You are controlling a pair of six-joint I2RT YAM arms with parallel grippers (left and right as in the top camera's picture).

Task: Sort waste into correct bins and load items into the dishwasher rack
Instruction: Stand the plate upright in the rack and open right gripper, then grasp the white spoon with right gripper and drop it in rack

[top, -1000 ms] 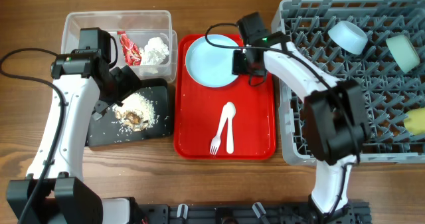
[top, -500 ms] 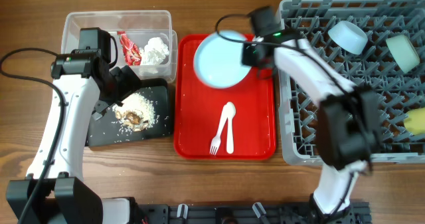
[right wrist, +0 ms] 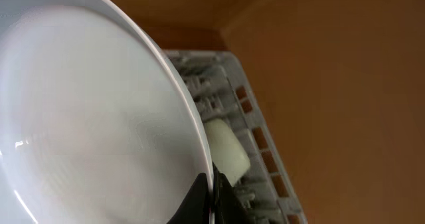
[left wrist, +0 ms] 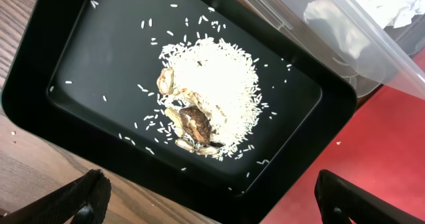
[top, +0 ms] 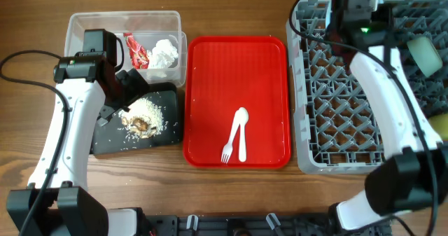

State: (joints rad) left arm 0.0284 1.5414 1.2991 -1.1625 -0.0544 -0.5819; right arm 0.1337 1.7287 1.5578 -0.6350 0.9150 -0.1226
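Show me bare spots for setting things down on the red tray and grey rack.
Flat red plastic tray: its whole upper half, above the white plastic fork and spoon, is bare. Grey lattice rack: bare left of the right arm; pale bowl and yellow cup crowd its right edge.

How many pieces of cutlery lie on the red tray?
2: a spoon and a fork, touching each other, near the middle of the tray, on the side nearer the robot. Nothing covers the tray, so none seems hidden.
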